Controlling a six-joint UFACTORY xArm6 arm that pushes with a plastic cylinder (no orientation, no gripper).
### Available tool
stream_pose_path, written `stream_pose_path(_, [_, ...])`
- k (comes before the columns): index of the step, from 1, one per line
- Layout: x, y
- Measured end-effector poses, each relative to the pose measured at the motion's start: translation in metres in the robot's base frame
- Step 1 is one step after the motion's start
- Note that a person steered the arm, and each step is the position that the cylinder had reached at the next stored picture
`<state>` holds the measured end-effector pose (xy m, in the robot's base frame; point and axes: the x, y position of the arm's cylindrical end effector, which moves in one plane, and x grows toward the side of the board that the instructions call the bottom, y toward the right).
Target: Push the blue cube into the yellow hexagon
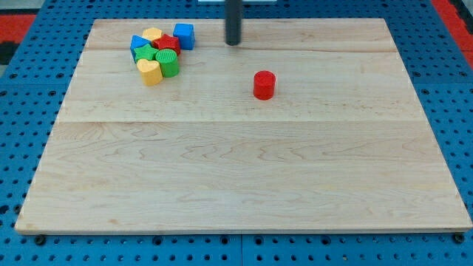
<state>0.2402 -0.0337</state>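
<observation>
a pale wooden board [244, 170] with fine straight grain and faint plank seams lies on a blue pegboard surface [22, 89] dotted with round holes; red shows at the view's top corners.

at the view's upper left a tight cluster of smooth, glossy little blocks sits on the board. from the view's left: a blue block [137, 45], its shape hard to make out because others cover it, possibly a triangle; a yellow heart-shaped block [150, 72] at the cluster's lower edge; a green block [145, 55] tucked in the middle; the yellow hexagon [152, 35] at the cluster's top; a red block [168, 43] beside it; a green ribbed cylinder [168, 63] touching the heart. the blue cube [184, 35] stands at the cluster's right edge, touching the red block and just right of the yellow hexagon.

further right, my tip [233, 43], the end of a straight dark matte rod, moves near the board's top edge, right of the blue cube and apart from it. there is no pincer on this arm, only the rod.

a red cylinder [264, 85] stands alone, below and right of the tip.
</observation>
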Motion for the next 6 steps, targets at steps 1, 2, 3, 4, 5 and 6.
stream_pose_path(1, [0.013, -0.073])
stream_pose_path(2, [0.009, -0.104])
stream_pose_path(3, [0.009, -0.107])
stream_pose_path(4, [0.009, -0.107])
stream_pose_path(5, [0.010, -0.112])
stream_pose_path(6, [0.029, -0.112])
